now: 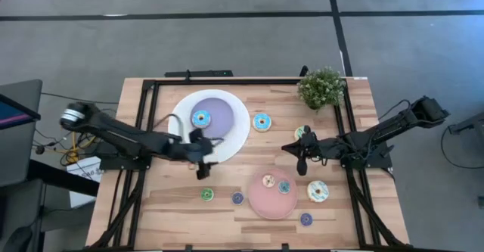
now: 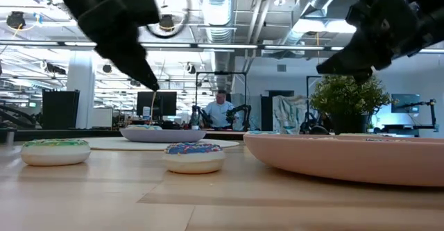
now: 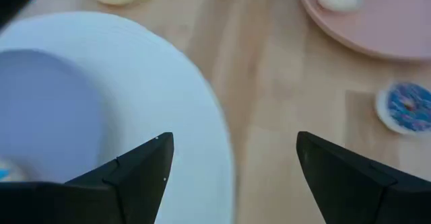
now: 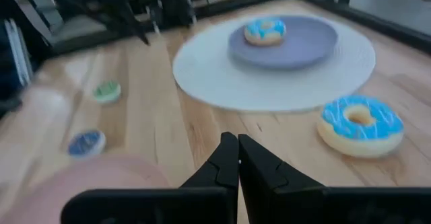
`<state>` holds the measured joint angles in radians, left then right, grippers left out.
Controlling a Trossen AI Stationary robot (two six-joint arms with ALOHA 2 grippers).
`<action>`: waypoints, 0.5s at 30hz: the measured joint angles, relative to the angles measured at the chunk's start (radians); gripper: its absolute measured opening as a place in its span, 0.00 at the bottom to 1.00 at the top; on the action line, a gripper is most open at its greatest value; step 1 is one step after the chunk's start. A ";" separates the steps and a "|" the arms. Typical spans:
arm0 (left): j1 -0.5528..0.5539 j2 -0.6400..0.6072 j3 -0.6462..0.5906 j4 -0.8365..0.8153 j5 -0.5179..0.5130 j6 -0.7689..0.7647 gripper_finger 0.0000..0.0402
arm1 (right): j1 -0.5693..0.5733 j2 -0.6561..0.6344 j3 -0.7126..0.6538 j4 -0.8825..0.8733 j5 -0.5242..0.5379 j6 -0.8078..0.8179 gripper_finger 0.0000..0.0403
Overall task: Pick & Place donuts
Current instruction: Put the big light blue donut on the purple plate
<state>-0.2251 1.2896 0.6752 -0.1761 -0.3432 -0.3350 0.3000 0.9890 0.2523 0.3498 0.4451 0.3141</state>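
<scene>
High view shows the left hand (image 1: 203,155) with its fingers spread apart and nothing between them, hovering over the lower right rim of the large white round plate (image 1: 240,131), while the right hand (image 1: 301,158) has its fingers pressed together and empty, above bare wood between the white plate and the pink round plate (image 1: 261,201). One blue-iced ring donut (image 1: 200,118) already sits on the lilac plate (image 1: 219,116) stacked on the white one; another blue-iced donut (image 1: 262,121) lies on the wooden worktop (image 1: 159,214) just beside the white rim, and two small donuts rest on the pink plate. The left hand seems to be between picks, and its nearest loose targets are probably the small green-iced donut (image 1: 206,194) and the small purple-iced donut (image 1: 237,198). To do that well, it should centre over one ring, keep the fingers wide until they straddle it, and come down clear of the plate rim. The left wrist view cuts off most of the white plate. A white donut with light-blue stripes (image 1: 318,191) lies beside the pink plate, and another donut near the potted green plant (image 1: 321,87) is largely hidden by the right arm.
</scene>
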 joint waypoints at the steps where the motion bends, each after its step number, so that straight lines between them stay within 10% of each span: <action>1: -0.005 -0.047 -0.061 0.063 -0.038 -0.016 0.77 | -0.006 0.000 0.000 0.026 0.000 0.000 0.00; 15: 0.007 -0.324 -0.394 0.218 -0.192 0.000 0.77 | -0.157 0.046 0.129 0.127 0.001 0.023 0.11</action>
<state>-0.2177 0.9654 0.2813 0.0419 -0.5351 -0.3348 0.1430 1.0346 0.3815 0.4768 0.4458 0.3375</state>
